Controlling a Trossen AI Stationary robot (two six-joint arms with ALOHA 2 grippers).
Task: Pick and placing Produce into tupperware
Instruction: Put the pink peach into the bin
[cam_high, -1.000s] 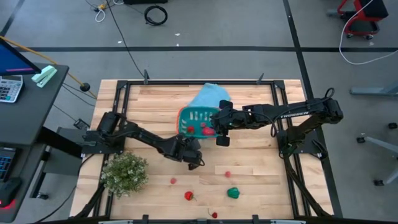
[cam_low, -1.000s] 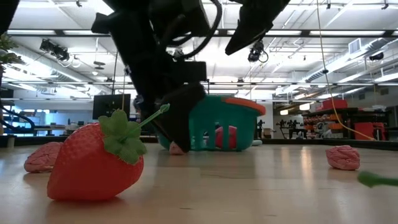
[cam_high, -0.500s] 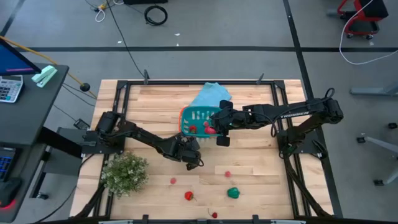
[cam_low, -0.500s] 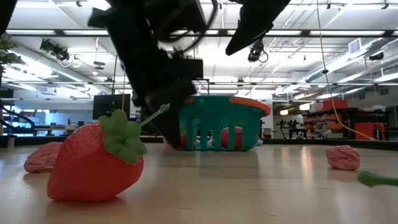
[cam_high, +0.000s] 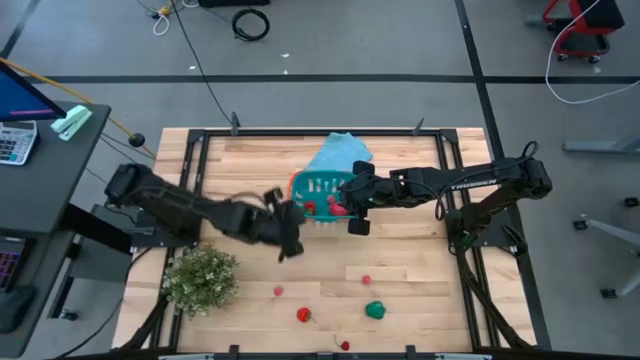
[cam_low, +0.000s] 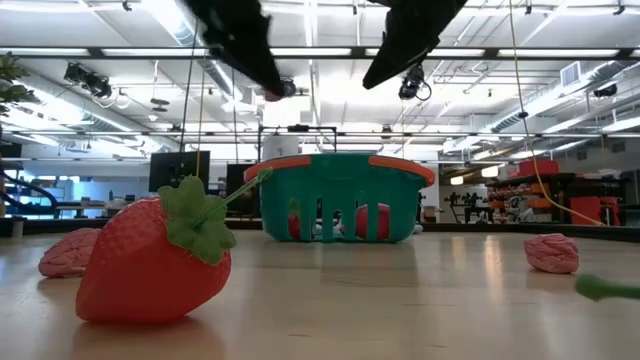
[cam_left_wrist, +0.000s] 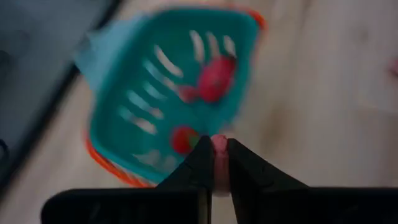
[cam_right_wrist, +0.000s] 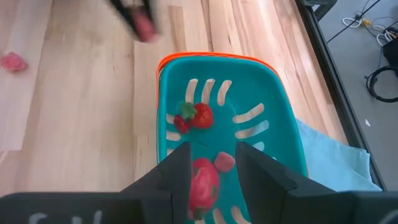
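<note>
The teal basket (cam_high: 318, 195) with an orange rim stands on the table and holds a strawberry (cam_right_wrist: 200, 115), a pink piece (cam_right_wrist: 224, 162) and a red piece (cam_right_wrist: 202, 185). My left gripper (cam_high: 290, 218) is high above the table beside the basket's near left corner, shut on a small pink produce piece (cam_left_wrist: 219, 149). It also shows in the low view (cam_low: 262, 85). My right gripper (cam_right_wrist: 213, 168) hangs open over the basket's right part, touching nothing. A strawberry (cam_high: 304, 315), a green piece (cam_high: 375, 310) and two pink pieces (cam_high: 367, 280) (cam_high: 278, 291) lie on the near table. My left gripper pinches the small pink piece (cam_left_wrist: 219, 142) between its two fingers (cam_left_wrist: 202, 160), which come at it from above, slanting down. The piece is lifted clear of the table and shows at the fingers' free ends, over the basket's near rim (cam_left_wrist: 118, 171).
A light-blue cloth (cam_high: 340, 152) lies under the basket's far side. A bushy potted plant (cam_high: 200, 278) stands at the near left. Another small red piece (cam_high: 345, 345) lies at the near edge. In the low view the big strawberry (cam_low: 150, 260) fills the near left.
My left gripper has taken the pink piece from the table by the basket's near left side. It has risen quickly with the piece, moving toward the far and left edges, and the piece is now clear of the table.
</note>
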